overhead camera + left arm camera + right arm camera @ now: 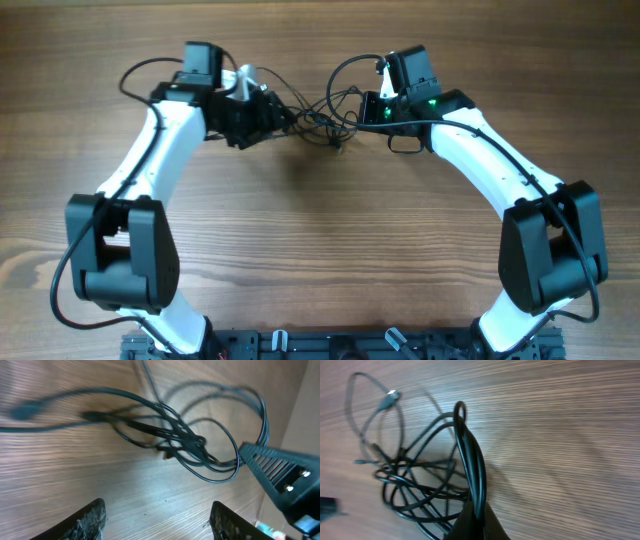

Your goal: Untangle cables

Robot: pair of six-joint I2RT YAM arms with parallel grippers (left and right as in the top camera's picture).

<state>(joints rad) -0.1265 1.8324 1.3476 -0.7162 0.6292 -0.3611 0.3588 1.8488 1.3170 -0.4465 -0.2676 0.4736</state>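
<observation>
Ahead of the parted left tool (157,512), the cables (185,442) lie knotted, one loop clamped in the right tool (473,516).

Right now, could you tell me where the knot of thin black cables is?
Overhead, the knot of thin black cables lies far back on the wooden table, between the left claw and the right claw, which grips it.

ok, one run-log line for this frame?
task: untangle cables | left gripper: open, empty | right gripper: shut on cables | cables: tangled knot between both grippers, not yet separated
</observation>
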